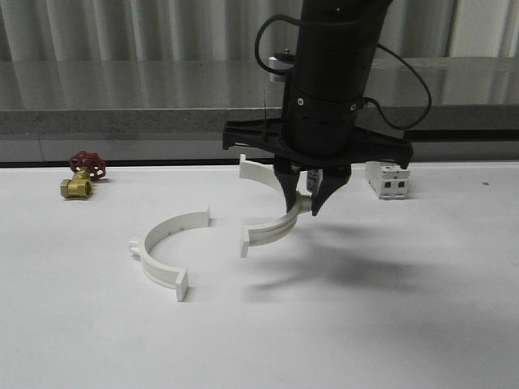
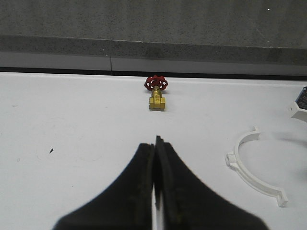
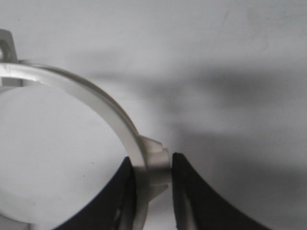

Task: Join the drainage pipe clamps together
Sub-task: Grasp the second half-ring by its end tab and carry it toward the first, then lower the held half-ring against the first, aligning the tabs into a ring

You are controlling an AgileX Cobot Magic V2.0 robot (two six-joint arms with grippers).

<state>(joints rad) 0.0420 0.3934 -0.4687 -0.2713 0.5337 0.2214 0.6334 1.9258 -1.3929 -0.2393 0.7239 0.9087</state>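
White clamp half (image 1: 272,217) in right hand (image 1: 306,197)

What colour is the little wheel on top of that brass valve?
Red. The handwheel on the brass valve shows best in the left wrist view.

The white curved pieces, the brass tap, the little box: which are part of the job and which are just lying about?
Part of the job:
- held clamp half, gripped by the right tool
- free clamp half on the table

Lying about:
- brass valve with red handwheel
- white breaker block
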